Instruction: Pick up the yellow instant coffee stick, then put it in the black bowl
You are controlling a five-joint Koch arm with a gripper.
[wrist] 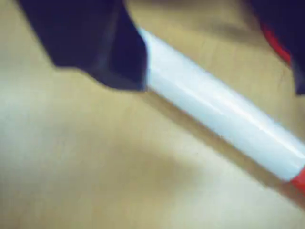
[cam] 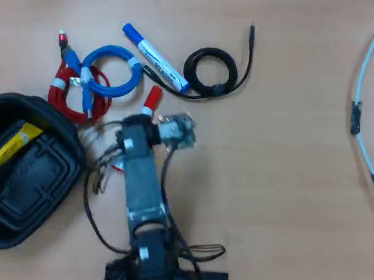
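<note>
End effector over smooth white cylindrical marker.

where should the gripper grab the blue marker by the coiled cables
Grip the blue marker across the middle of its white barrel, coming straight down from above. It lies flat and diagonal on the table, so the jaws should close across its narrow width. Its lower end sits close to the black cable, so stay away from that end.
</note>
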